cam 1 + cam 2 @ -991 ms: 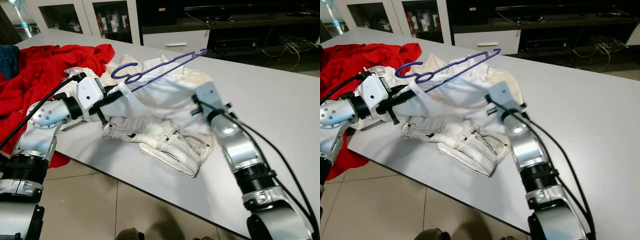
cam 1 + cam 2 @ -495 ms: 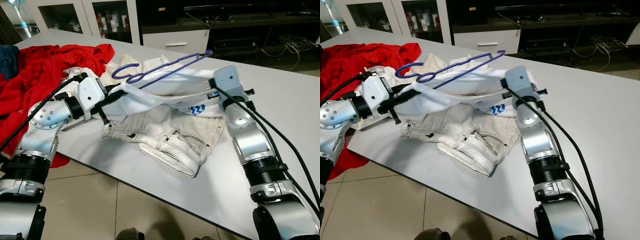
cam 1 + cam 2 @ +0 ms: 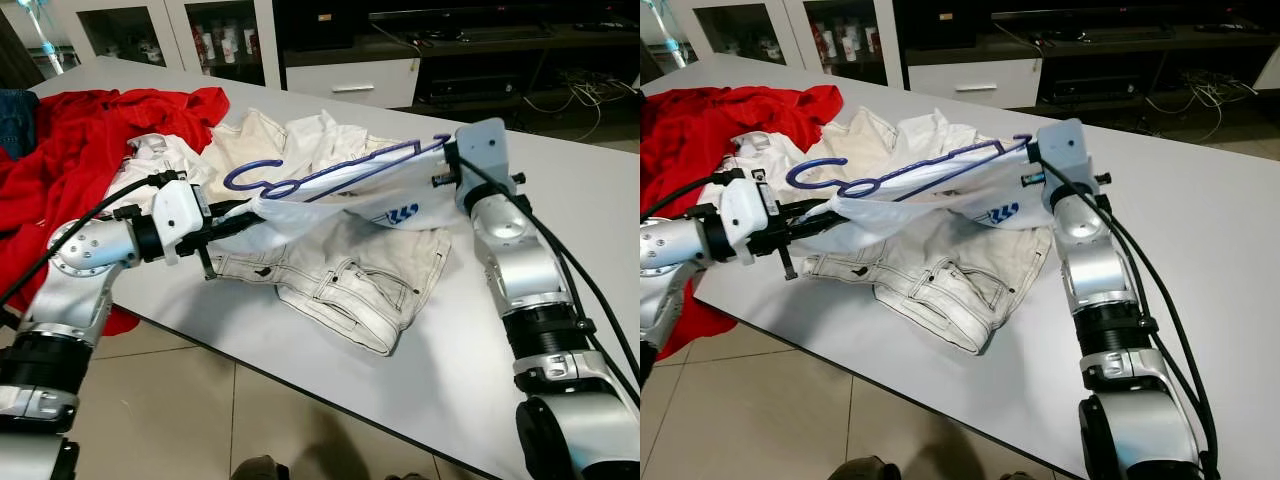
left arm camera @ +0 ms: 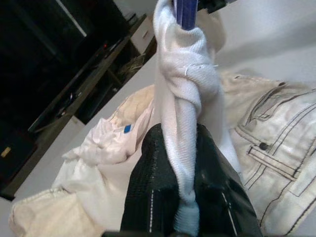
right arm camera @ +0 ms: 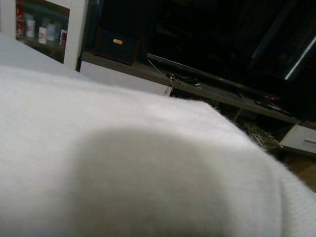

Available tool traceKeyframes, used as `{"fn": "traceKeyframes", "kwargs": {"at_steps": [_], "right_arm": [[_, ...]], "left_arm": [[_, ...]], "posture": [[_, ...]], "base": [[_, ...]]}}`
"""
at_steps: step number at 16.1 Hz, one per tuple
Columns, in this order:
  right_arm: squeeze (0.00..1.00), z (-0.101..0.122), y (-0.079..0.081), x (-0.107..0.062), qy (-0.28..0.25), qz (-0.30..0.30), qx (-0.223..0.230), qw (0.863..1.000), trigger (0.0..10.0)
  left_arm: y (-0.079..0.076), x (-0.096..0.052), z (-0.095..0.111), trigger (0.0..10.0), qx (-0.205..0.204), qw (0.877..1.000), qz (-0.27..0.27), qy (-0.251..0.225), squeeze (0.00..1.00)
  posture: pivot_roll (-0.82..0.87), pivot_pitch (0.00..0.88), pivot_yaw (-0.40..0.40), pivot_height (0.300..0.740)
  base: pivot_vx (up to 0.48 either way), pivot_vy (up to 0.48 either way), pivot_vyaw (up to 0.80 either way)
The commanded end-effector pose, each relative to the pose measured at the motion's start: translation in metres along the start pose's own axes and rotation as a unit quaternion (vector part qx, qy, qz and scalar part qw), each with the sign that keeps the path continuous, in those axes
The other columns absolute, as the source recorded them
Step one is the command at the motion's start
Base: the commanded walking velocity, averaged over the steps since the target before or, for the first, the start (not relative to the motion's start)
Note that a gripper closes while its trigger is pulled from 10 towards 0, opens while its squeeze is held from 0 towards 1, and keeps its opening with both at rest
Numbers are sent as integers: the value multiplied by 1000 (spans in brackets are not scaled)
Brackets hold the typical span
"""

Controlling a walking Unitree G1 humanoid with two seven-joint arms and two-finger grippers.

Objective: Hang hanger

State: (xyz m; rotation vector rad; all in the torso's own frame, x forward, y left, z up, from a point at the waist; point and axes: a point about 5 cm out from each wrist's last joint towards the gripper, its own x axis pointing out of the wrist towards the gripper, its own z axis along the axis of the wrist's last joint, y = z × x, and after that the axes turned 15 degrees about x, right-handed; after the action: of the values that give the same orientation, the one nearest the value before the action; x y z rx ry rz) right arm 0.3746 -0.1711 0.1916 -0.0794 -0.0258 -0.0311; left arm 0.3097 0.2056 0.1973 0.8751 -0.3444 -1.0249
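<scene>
A blue hanger (image 3: pixel 370 160) lies along the top of a white T-shirt (image 3: pixel 350 195) with a blue logo, its hook toward my left arm. The shirt is stretched in the air between both grippers above the grey table (image 3: pixel 570 230). My left gripper (image 3: pixel 238 217) is shut on a twisted end of the shirt; in the left wrist view the black fingers (image 4: pixel 148 197) pinch the cloth just under the hanger (image 4: pixel 185 12). My right gripper (image 3: pixel 447 168) is at the shirt's other end, buried in the cloth (image 5: pixel 123 163).
White jeans (image 3: pixel 340 285) lie flat under the shirt near the table's front edge. A cream garment (image 3: pixel 262 135) lies behind them, and a red cloth (image 3: pixel 70 140) spills over the left edge. Cabinets (image 3: pixel 220 35) and a TV stand (image 3: pixel 500 60) stand beyond the table.
My right gripper has swung right and away from me, drawing the shirt taut and uncovering the jeans. The hanger has sunk lower with the shirt. My left gripper has dropped slightly.
</scene>
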Motion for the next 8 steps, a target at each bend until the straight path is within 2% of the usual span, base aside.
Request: {"fn": "traceKeyframes", "kwargs": {"at_steps": [1,4,7,8], "right_arm": [[0,10,-12,4,-14,-16,11,1000,10000],[0,18,-16,5,-23,-11,11,1000,10000],[0,29,-13,4,-39,18,3,999,10000],[0,30,-12,3,-42,21,3,999,10000]], "left_arm": [[1,-6,0,10000,10,1000,-14,12,0],[-4,-13,-1,10000,2,998,-51,24,0],[-7,-17,-8,10000,18,992,-99,70,0],[-7,-17,-9,10000,19,992,-101,75,0]], "posture": [[164,10,55,740],[170,9,52,740],[170,9,51,740],[170,9,51,740]], "base": [[0,0,0],[0,0,0],[0,0,0],[0,0,0]]}}
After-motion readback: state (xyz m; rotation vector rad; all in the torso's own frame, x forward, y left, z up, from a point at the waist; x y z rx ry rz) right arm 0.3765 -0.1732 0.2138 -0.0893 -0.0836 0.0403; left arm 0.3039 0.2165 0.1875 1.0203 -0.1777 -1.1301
